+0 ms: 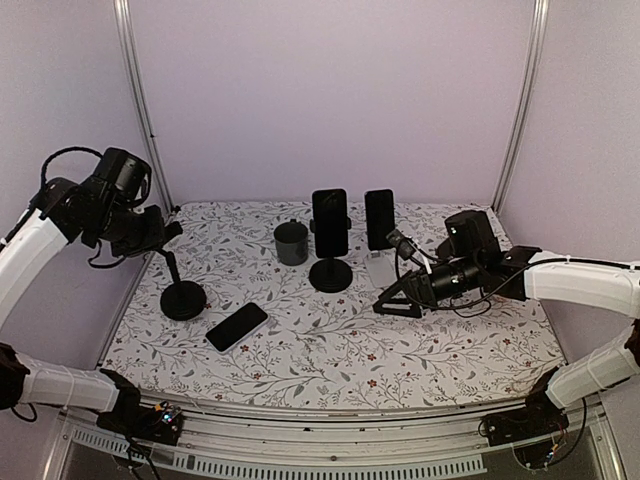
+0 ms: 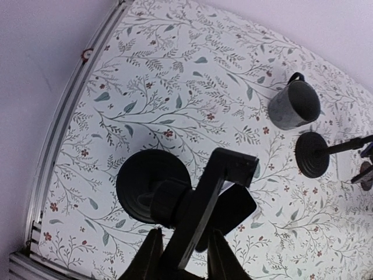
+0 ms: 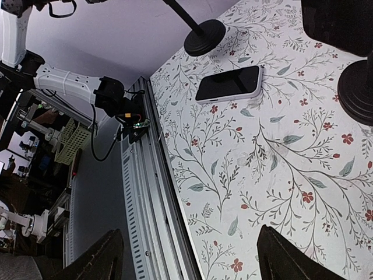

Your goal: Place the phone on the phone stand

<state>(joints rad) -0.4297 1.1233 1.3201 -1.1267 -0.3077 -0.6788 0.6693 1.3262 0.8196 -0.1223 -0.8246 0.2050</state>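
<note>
A dark phone [image 1: 237,326] lies flat, screen up, on the floral table at front left; it also shows in the right wrist view [image 3: 228,83]. Behind it to the left is an empty black phone stand [image 1: 183,298] with a round base [image 2: 152,185], held up off the table. My left gripper [image 1: 165,232] is above it, and in the left wrist view it [image 2: 185,259] is shut on the stand's black cradle [image 2: 201,210], which hides part of the phone [image 2: 240,207]. My right gripper [image 1: 388,302] is open and empty, well above the table right of centre, jaws wide apart [image 3: 192,262].
A second black stand [image 1: 330,275] at centre back holds an upright phone [image 1: 330,222]. A third phone [image 1: 379,218] leans on a white stand [image 1: 380,268] beside it. A grey mug [image 1: 291,243] sits behind left of centre. Metal rails edge the table [image 3: 145,192].
</note>
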